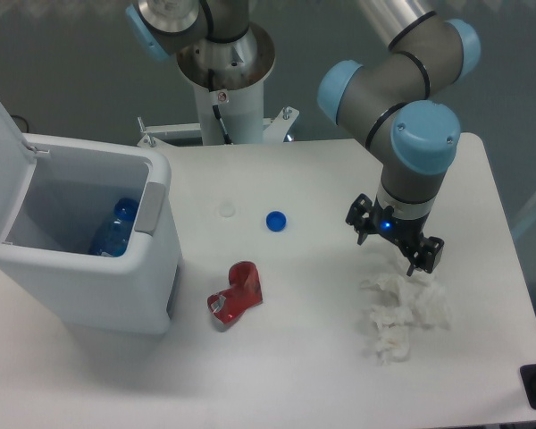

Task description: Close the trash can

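Note:
The trash can (116, 286) is a large white boxy bin at the table's left. Its flat white lid (0, 165) stands swung up and back on the left side, so the top is uncovered. A grey push-tab (152, 207) sits on the right rim. Blue plastic bottles (114, 231) lie inside. My gripper (395, 245) hangs far to the right of the bin, well above the table and over a crumpled white tissue (402, 313). Its fingers are seen from above and I cannot tell their state; nothing visibly sits between them.
A crushed red can (236, 295) lies right of the bin. A blue bottle cap (276, 220) and a pale clear cap (226, 210) rest mid-table. The arm's white base (228, 107) stands at the back. The table's right edge runs close to the tissue.

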